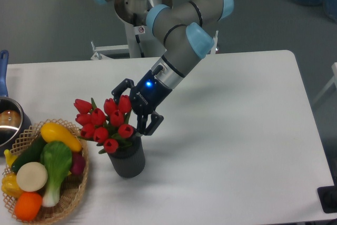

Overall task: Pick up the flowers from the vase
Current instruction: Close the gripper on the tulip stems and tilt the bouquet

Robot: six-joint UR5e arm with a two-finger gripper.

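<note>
The flowers (pixel 104 121), a bunch of red tulip buds with green leaves, stand in the vase (pixel 128 160), a short dark grey cylinder left of the table's middle. My gripper (pixel 129 110) is open at the right side of the bunch. One finger sits behind the top buds and the other finger (pixel 151 125) is just right of them, above the vase's rim. The rightmost buds lie between the jaws. The stems are hidden inside the vase.
A wicker basket (pixel 68 201) of toy vegetables sits at the front left, close to the vase. A shiny metal pot (pixel 9 125) with a blue handle is at the left edge. The arm's base (pixel 138 19) stands behind the table.
</note>
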